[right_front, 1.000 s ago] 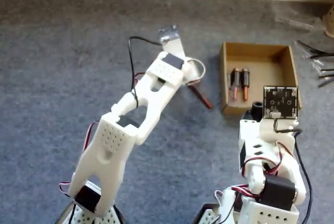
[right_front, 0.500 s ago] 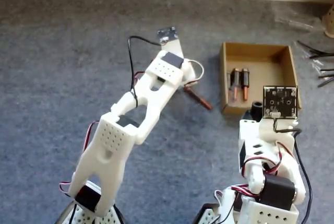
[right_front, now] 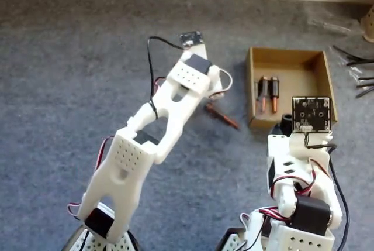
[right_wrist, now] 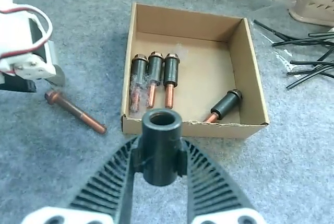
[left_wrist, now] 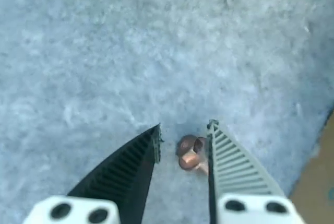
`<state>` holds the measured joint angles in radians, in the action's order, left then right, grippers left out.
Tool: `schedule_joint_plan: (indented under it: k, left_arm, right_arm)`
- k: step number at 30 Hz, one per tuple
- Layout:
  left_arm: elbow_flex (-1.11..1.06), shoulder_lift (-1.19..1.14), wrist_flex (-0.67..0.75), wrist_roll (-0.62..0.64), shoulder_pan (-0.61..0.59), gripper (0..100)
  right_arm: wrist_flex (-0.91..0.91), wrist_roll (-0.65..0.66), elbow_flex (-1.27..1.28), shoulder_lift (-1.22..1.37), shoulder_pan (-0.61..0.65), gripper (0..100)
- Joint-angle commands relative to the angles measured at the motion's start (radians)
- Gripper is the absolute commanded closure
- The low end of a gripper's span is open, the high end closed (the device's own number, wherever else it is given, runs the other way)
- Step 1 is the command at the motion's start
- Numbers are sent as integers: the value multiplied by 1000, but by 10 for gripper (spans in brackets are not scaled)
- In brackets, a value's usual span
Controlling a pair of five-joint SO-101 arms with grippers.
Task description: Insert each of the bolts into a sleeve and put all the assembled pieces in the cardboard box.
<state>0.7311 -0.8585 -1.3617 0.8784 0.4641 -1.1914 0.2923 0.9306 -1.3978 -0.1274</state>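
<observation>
- Between the fingers of the left pincer lies the loose copper-coloured flanged bolt, flat on the grey carpeted table. Its head sits closer to the pale finger than to the black one; I cannot tell whether it touches.
- That pincer stands moderately open, straddling the bolt's head end, with nothing gripped yet.
- The right pincer is clamped on a short black cylindrical sleeve, held upright with its bore facing up.
- Just beyond the right pincer sits the shallow brown cardboard box. It holds four assembled bolt-and-sleeve pieces: three side by side on the side toward the left pincer, and one lying slantwise near the opposite front corner.
- The step in hand, as I judge it, is picking up the one loose bolt so that it can be mated with the held sleeve.
- The next move calls for closing the left fingers squarely on the bolt near its head, lifting it, and lining the shank up with the sleeve's bore.
- An off-centre grip could let the bolt roll or tilt.
</observation>
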Motion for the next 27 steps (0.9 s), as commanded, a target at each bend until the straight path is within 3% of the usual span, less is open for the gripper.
schedule_joint_plan:
  k: [1,11,16,27]
  left_arm:
    - [42,82,-8,3,41,848]
    - [41,47,17,-8,50,848]
    - [42,38,31,-114,36,848]
    - [42,77,28,-121,58,848]
  right_arm:
    - [21,18,-7,-8,-10,993]
    - [21,20,8,-8,-10,993]
    - [27,48,30,-8,-10,993]
    - [27,46,28,-8,-13,993]
